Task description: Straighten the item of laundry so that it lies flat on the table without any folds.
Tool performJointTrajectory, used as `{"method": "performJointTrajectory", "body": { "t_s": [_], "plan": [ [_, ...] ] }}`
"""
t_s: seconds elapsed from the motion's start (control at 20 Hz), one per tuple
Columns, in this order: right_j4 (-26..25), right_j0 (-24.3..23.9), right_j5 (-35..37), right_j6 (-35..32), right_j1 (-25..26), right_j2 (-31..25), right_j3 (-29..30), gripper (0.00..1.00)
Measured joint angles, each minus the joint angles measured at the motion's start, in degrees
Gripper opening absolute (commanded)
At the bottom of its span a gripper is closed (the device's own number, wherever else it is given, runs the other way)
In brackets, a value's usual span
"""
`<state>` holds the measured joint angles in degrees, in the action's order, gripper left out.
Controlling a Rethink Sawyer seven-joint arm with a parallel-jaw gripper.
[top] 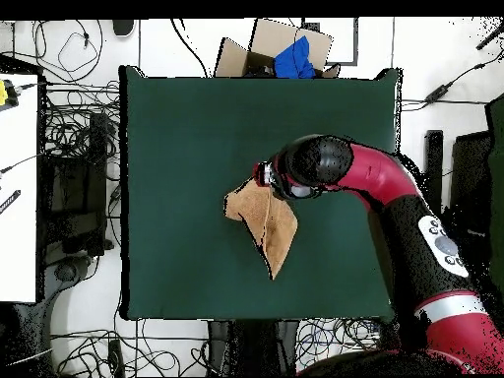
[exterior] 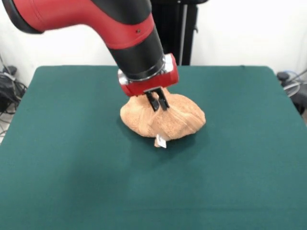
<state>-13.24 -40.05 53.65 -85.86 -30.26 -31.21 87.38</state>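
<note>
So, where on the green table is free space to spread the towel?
The dark green felt table is bare all around the bunched orange-tan terry towel: wide strips toward every edge, widest at the front view's near edge. Only the middle is crowded, where the red and black arm's gripper holds up the towel.

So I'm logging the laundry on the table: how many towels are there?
1. A single orange-tan towel hangs bunched over the middle of the green table, its white tag at the near edge. The gripper is holding it up.
</note>
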Motion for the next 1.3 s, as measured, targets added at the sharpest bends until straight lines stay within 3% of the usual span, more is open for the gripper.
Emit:
{"method": "performJointTrajectory", "body": {
  "t_s": [1.3],
  "plan": [
    [3.7, -3.5, 22.4, 0.0, -19.5, -0.1, 0.5, 0.00]
  ]
}}
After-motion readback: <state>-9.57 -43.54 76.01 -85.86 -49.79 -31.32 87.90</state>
